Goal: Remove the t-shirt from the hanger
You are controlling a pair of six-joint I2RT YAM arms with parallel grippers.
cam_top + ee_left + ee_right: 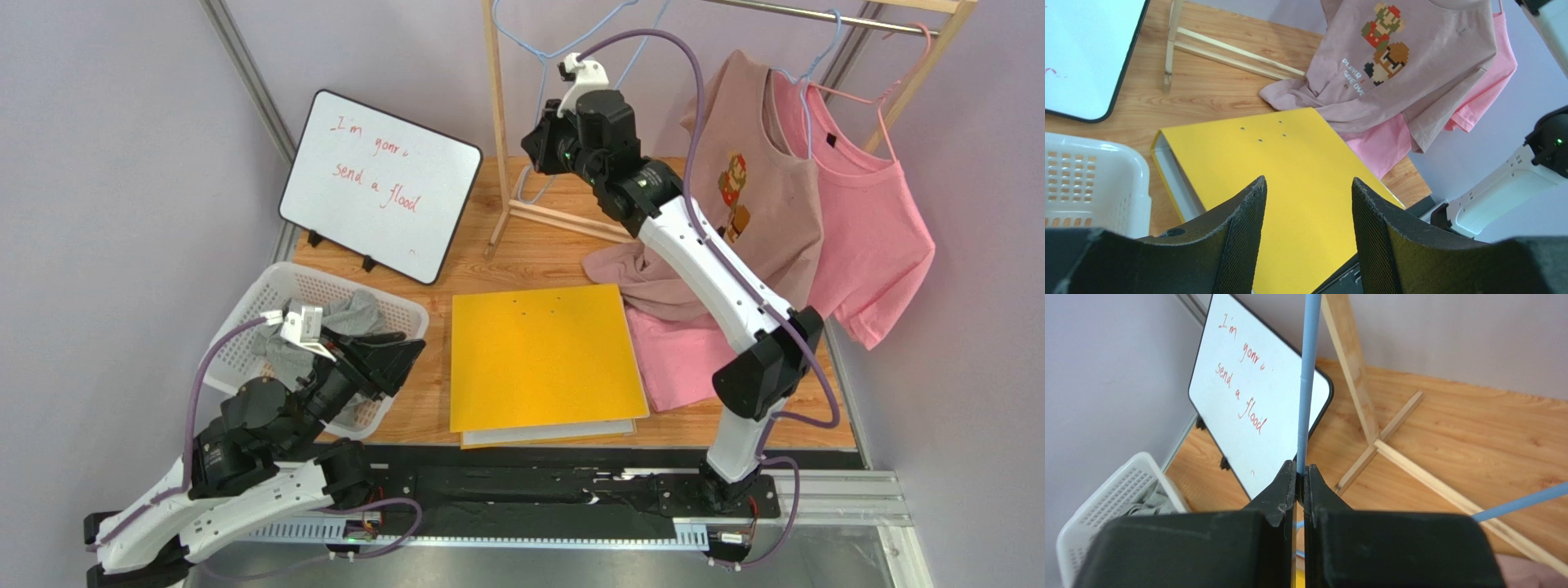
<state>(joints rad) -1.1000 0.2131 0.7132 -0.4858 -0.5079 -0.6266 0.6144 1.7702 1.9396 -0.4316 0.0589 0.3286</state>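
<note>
Left gripper, fingers parted and empty, hovered at the white basket of grey cloth, left of the yellow binder. Behind the binder, the right gripper pinched the wire of a blue hanger. Right of the binder, a mauve t-shirt and a pink t-shirt hung, hems draped on the table.

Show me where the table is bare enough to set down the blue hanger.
Best: the bare table between the whiteboard, the rack's foot and the yellow binder. A narrow strip of wood also runs between the basket and the binder. The right side is crowded: the mauve t-shirt and pink t-shirt drape onto the wood there.
</note>
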